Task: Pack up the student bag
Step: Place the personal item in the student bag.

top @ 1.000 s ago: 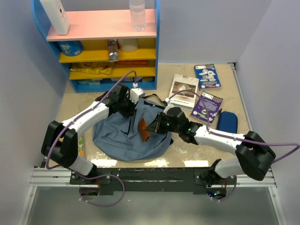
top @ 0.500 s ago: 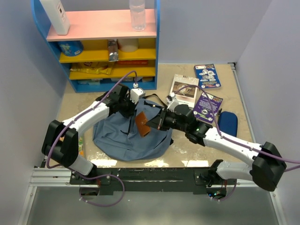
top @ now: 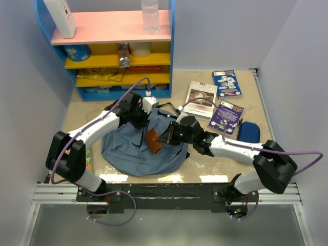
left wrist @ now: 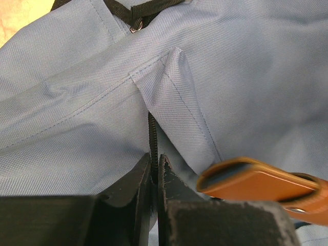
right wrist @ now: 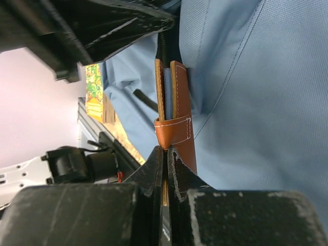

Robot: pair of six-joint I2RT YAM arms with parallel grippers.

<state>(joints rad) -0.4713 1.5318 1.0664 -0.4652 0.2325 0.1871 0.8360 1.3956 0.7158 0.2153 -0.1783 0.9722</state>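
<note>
The left gripper (left wrist: pixel 155 166) is pinched nearly shut on the zip (left wrist: pixel 152 134), at the bottom middle of its own view, apparently to hold the edge of the opening up and taut. The right gripper (right wrist: pixel 165 154) is clamped tight on the end of a tan leather case (right wrist: pixel 174 110) and holds it edge-on toward that zip, likely so it can slip in through the slit. The bag (top: pixel 128 148) lies flat at lower centre-left of the top view, under both grippers. Books (top: pixel 225 84) lie at the upper right, close together.
</note>
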